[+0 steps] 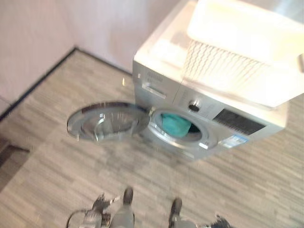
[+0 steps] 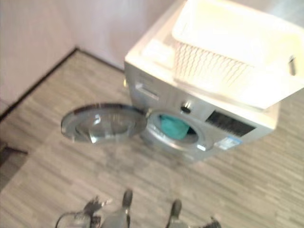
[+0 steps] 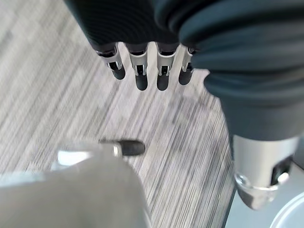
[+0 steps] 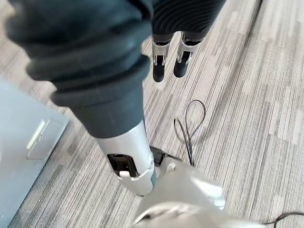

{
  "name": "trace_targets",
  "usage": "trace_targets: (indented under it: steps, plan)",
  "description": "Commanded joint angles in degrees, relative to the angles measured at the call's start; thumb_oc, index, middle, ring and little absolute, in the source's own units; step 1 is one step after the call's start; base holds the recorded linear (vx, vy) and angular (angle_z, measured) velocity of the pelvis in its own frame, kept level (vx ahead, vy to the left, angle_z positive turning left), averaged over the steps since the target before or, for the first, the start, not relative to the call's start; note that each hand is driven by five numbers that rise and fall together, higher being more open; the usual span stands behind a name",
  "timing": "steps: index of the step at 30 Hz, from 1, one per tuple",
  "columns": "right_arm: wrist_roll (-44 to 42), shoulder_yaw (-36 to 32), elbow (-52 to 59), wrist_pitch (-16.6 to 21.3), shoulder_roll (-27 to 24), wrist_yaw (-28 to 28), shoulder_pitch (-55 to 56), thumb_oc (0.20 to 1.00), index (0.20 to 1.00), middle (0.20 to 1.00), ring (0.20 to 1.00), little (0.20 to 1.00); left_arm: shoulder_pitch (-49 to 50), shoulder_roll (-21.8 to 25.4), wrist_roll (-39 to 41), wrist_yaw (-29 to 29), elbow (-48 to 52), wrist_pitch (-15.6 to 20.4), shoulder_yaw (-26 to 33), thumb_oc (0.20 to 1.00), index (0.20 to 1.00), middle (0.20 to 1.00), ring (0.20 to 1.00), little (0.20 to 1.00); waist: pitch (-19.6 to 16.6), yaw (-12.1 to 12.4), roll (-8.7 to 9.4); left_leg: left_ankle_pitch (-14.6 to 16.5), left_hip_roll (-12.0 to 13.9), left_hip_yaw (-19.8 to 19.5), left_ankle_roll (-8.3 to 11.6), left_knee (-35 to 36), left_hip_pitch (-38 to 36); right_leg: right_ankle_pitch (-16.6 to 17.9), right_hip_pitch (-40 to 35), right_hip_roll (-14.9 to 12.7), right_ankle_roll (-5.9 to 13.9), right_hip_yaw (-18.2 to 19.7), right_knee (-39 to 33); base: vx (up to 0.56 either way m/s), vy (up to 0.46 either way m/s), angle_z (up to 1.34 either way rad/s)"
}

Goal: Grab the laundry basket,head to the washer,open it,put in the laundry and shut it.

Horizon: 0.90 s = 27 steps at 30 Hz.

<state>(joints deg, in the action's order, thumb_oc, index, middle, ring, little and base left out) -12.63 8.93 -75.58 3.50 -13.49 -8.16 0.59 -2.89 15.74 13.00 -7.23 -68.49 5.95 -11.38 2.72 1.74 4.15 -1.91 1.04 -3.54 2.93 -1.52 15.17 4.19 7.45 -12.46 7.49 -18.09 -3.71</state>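
1. Grey wood-grain plank flooring [image 1: 57,156] covers the room and meets a pale wall [image 1: 42,33] along a dark skirting line.
2. Silver front-loading washing machine [image 1: 166,102] stands against that wall, with a round control knob [image 1: 194,107] on its panel, a detergent drawer [image 1: 154,90] near its left corner and a dark display strip [image 1: 240,122] to the right of the knob.
3. White plastic laundry basket with a slatted, woven-pattern side [image 2: 228,52] sits on top of the washer, and its rim stays behind the machine's front edge.
4. Round chrome-rimmed glass door [image 1: 108,122] of the washer is swung fully open to the left, hinged beside the drum opening.
5. Teal cloth laundry [image 1: 176,124] lies inside the drum, showing through the open porthole.
6. Small blue-and-white label [image 1: 233,141] is stuck at the washer's lower right front; its print is too small to read.
7. Left hand [image 3: 137,71] hangs over bare floor, its fingers straight and side by side, the thumb apart, holding nothing.
8. Right hand [image 4: 166,66] also hangs above the floor, its visible fingers straight and relaxed, touching nothing.
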Motion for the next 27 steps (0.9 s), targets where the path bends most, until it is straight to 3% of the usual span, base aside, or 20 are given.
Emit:
trace_targets:
  steps: [1, 2, 3, 4, 5, 6, 11, 12, 16, 20, 22, 25, 27]
  plan:
    - [0.49, -1.68, 3.78, 0.86, -1.25, 1.42, -1.52, 1.000, 1.000, 1.000, 1.000, 1.000, -3.45, 6.15, -6.59, -6.85, 2.82, 0.96, 3.31, 1.000, 1.000, 1.000, 1.000, 1.000, 4.31, 1.00, -2.77, -0.86, -0.46, 0.11, -2.50, 5.71, -3.92, -10.01, -4.57, 4.36, -1.76, -3.30, 8.17, 0.14, -0.016, 0.10]
    - [1.56, -1.24, 3.98, 0.71, -1.17, 1.92, -0.11, 1.000, 1.000, 1.000, 1.000, 1.000, -4.41, 8.25, -7.82, -8.69, 2.96, 0.48, 5.03, 1.000, 1.000, 1.000, 1.000, 1.000, 3.55, 0.85, -2.43, -0.69, -0.33, -0.01, -2.33, 6.05, -4.73, -10.08, -5.55, 4.56, -1.73, -3.58, 7.57, 0.19, -0.042, 0.17]
    - [4.63, 0.89, 5.65, 0.47, -1.04, 3.83, 1.79, 1.000, 1.000, 1.000, 1.000, 1.000, -7.00, 16.22, -10.66, -12.21, 3.45, -0.23, 9.20, 1.000, 1.000, 1.000, 1.000, 1.000, 1.61, 0.89, -1.19, -0.17, -0.15, -0.17, -1.81, 6.52, -5.79, -9.32, -7.29, 4.98, -1.30, -3.78, 5.62, 0.14, -0.045, 0.16]
    - [4.88, 1.41, 6.80, 0.87, -0.84, 4.38, 2.01, 1.000, 1.000, 1.000, 1.000, 1.000, -8.34, 20.62, -13.02, -13.42, 4.02, -0.36, 9.81, 1.000, 1.000, 1.000, 1.000, 1.000, 1.07, 0.96, -0.63, 0.01, -0.10, -0.11, -1.64, 6.52, -5.83, -8.80, -7.47, 5.05, -1.01, -3.72, 5.11, 0.10, -0.033, 0.16]
    - [4.88, 1.42, 6.80, 0.86, -0.81, 4.38, 2.01, 1.000, 1.000, 1.000, 1.000, 1.000, -8.34, 20.66, -13.02, -13.42, 4.02, -0.37, 9.81, 1.000, 1.000, 1.000, 1.000, 1.000, 1.07, 0.96, -0.59, 0.02, -0.11, -0.10, -1.64, 6.52, -5.84, -8.79, -7.49, 5.04, -1.01, -3.71, 5.10, 0.02, -0.022, 0.14]
    - [4.84, 2.02, 7.74, 1.15, -0.57, 4.79, 2.00, 1.000, 1.000, 1.000, 1.000, 1.000, -9.90, 23.96, -14.12, -14.24, 4.25, -0.63, 10.51, 1.000, 1.000, 1.000, 1.000, 1.000, 0.76, 1.06, -0.06, 0.15, -0.05, 0.04, -1.51, 6.52, -5.76, -8.41, -7.49, 5.12, -0.81, -3.58, 4.80, 0.01, -0.024, 0.14]
    - [3.70, 7.57, 12.93, 2.13, 0.71, 7.50, 2.05, 1.000, 1.000, 1.000, 1.000, 1.000, -20.70, 38.38, -15.35, -17.51, 4.58, -1.70, 10.51, 1.000, 1.000, 1.000, 1.000, 1.000, 1.35, 1.72, 2.63, -0.07, 0.33, -0.02, -1.16, 6.52, -3.88, -7.73, -6.07, 5.42, -0.31, -3.56, 4.87, -0.01, -0.049, 0.01]
    - [2.67, 10.92, 17.04, 2.48, -0.01, 8.13, 1.75, 1.000, 1.000, 1.000, 1.000, 1.000, -30.81, 43.96, -13.48, -18.21, 2.89, -1.55, 6.90, 1.000, 1.000, 1.000, 1.000, 1.000, 3.08, 1.51, 4.97, 0.83, 0.96, -0.28, -0.69, 6.52, -3.10, -8.49, -5.49, 5.94, -0.06, -2.80, 4.61, 0.00, -0.102, -0.01]
    - [0.34, 12.76, 20.64, 3.20, -0.98, 6.75, -0.31, 1.000, 1.000, 1.000, 1.000, 1.000, -46.26, 46.49, -12.80, -17.86, 1.43, -0.79, -4.41, 1.000, 1.000, 1.000, 1.000, 1.000, 6.81, 0.99, 7.53, 0.11, 1.59, 0.19, -0.68, 5.86, 0.95, -6.72, -2.40, 5.89, 0.61, -2.45, 4.56, -0.06, -0.037, 0.03]
    - [1.15, 14.63, 23.22, 3.59, -1.79, 6.61, -2.84, 1.000, 1.000, 1.000, 1.000, 1.000, -50.89, 47.40, -14.74, -14.25, 6.09, 2.00, -13.06, 1.000, 1.000, 1.000, 1.000, 1.000, 9.11, 0.94, 8.68, 0.69, 1.85, 0.60, -0.88, 3.43, 4.26, -5.03, -0.08, 5.68, 1.24, -1.67, 4.16, -0.04, 0.018, -0.09]
    - [0.67, 16.42, 27.11, 4.50, -3.43, 7.07, -3.92, 1.000, 1.000, 1.000, 1.000, 1.000, -55.44, 48.07, -18.88, -15.08, 5.87, 2.57, -18.95, 1.000, 1.000, 1.000, 1.000, 1.000, 10.12, -0.21, 9.93, 1.09, 2.14, 1.43, -0.95, 1.93, 6.28, -3.32, 1.66, 5.66, 1.81, -0.47, 3.82, -0.05, 0.037, -0.11]
    - [-0.98, 17.13, 35.24, 5.30, -6.71, 8.37, -3.19, 1.000, 1.000, 1.000, 1.000, 1.000, -66.83, 49.30, -18.64, -14.40, 2.47, 2.80, -26.84, 1.000, 1.000, 1.000, 1.000, 1.000, 10.42, -3.02, 11.84, 2.29, 2.81, 2.54, -1.20, -0.50, 8.82, -0.45, 4.04, 5.91, 2.91, 1.96, 2.90, -0.02, 0.042, -0.35]
    - [-0.75, 17.34, 36.91, 5.23, -7.56, 8.70, -2.76, 1.000, 1.000, 1.000, 1.000, 1.000, -69.42, 49.20, -19.24, -14.47, 2.50, 3.09, -29.15, 1.000, 1.000, 1.000, 1.000, 1.000, 10.18, -3.90, 12.43, 2.83, 3.14, 3.04, -1.32, -1.01, 9.32, 0.32, 4.65, 6.01, 3.22, 2.98, 2.55, 0.00, 0.038, -0.20]
